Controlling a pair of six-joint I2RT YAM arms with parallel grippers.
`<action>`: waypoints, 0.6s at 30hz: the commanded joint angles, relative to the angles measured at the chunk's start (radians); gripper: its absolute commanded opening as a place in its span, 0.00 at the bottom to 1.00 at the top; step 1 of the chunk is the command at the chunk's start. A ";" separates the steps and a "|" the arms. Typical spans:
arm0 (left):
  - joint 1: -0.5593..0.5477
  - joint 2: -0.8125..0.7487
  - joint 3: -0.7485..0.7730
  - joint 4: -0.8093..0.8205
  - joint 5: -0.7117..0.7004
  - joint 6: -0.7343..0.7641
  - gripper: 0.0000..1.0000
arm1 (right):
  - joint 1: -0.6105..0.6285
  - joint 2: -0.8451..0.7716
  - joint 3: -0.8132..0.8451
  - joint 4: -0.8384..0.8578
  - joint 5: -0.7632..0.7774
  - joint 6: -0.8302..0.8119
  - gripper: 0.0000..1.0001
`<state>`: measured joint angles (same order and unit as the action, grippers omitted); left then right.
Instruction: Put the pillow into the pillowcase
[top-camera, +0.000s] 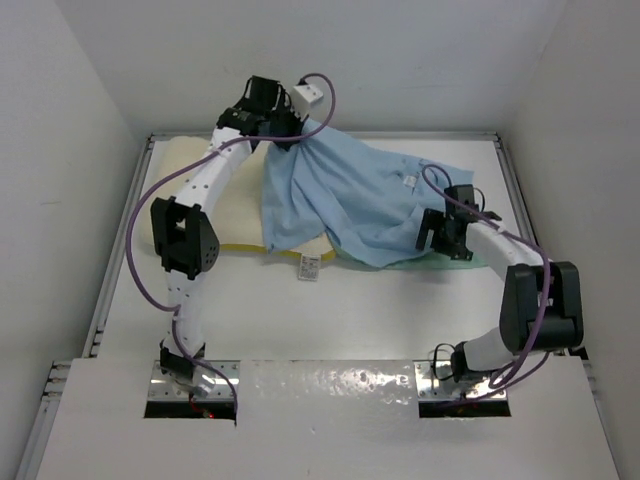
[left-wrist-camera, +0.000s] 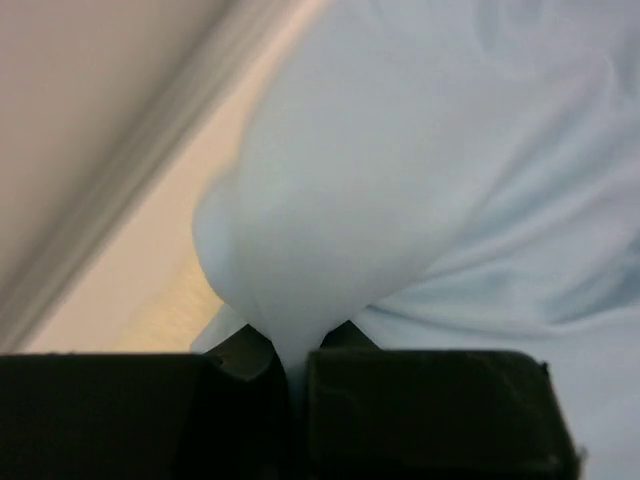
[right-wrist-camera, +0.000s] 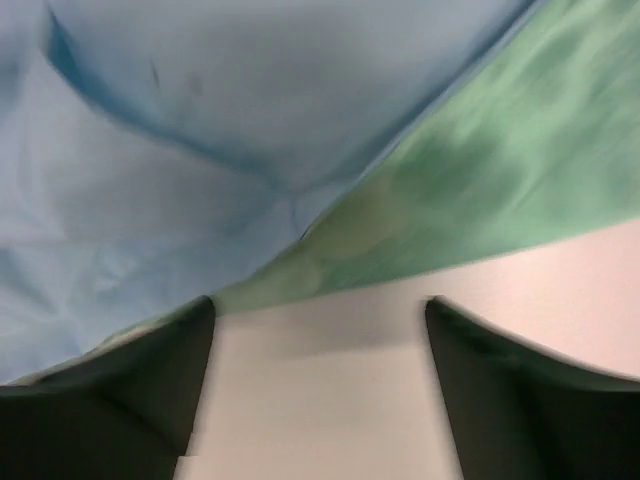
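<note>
The light blue pillowcase (top-camera: 350, 195) lies draped over the right part of the cream pillow (top-camera: 225, 195), whose yellow edge band and white tag show at the front. My left gripper (top-camera: 285, 135) is shut on a bunched corner of the pillowcase (left-wrist-camera: 330, 200) at the far edge and holds it up. My right gripper (top-camera: 442, 238) is open at the pillowcase's right front edge, just above the table. In the right wrist view the sea-green face (right-wrist-camera: 470, 190) and the blue face (right-wrist-camera: 200, 130) lie just ahead of the open fingers (right-wrist-camera: 150, 370).
The white table (top-camera: 330, 310) has raised rails at the left, right and far sides. White walls enclose the workspace. Purple cables loop from both arms.
</note>
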<state>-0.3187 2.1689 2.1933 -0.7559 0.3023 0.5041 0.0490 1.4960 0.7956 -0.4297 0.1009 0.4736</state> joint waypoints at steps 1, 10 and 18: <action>-0.008 -0.064 0.072 0.300 -0.039 0.007 0.00 | -0.044 0.009 0.154 0.055 0.013 -0.087 0.94; -0.037 -0.049 0.068 0.406 0.027 -0.015 0.00 | -0.103 0.507 0.473 -0.063 -0.038 -0.125 0.70; -0.037 0.102 0.167 0.664 -0.081 -0.226 0.00 | 0.047 0.275 0.133 0.061 -0.075 -0.033 0.00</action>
<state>-0.3527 2.2044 2.2864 -0.2832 0.2729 0.4057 -0.0208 1.8809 1.0916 -0.3134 0.0517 0.4213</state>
